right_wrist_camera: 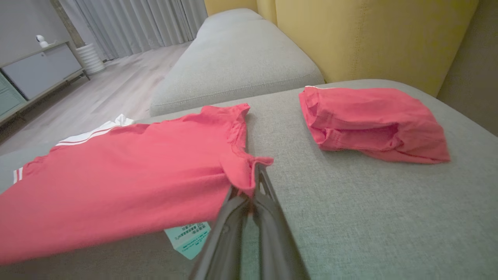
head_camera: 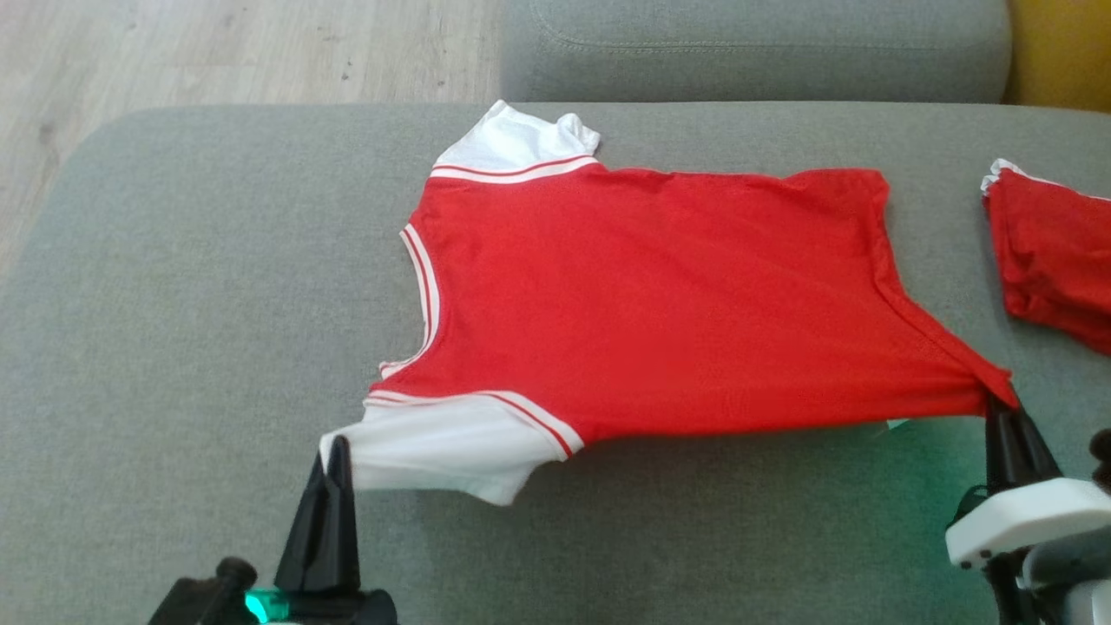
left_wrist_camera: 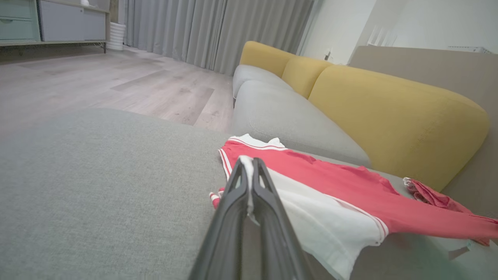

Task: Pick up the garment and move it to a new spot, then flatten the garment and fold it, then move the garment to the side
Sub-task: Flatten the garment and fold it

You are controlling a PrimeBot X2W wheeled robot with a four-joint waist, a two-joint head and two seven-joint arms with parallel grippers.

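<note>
Clamped shut, your left gripper (head_camera: 334, 451) pinches the white sleeve (head_camera: 434, 451) of the garment (head_camera: 651, 295) at the near left. You have the red garment spread across the middle of the grey cushion (head_camera: 174, 304), neckline to the left, near edge raised off the cushion, far edge resting on it. A pale label (right_wrist_camera: 186, 237) hangs under the hem. Your right gripper (head_camera: 998, 406) is closed on the near right hem corner. Farther right lies a folded red cloth (head_camera: 1055, 260), apart from the garment.
</note>
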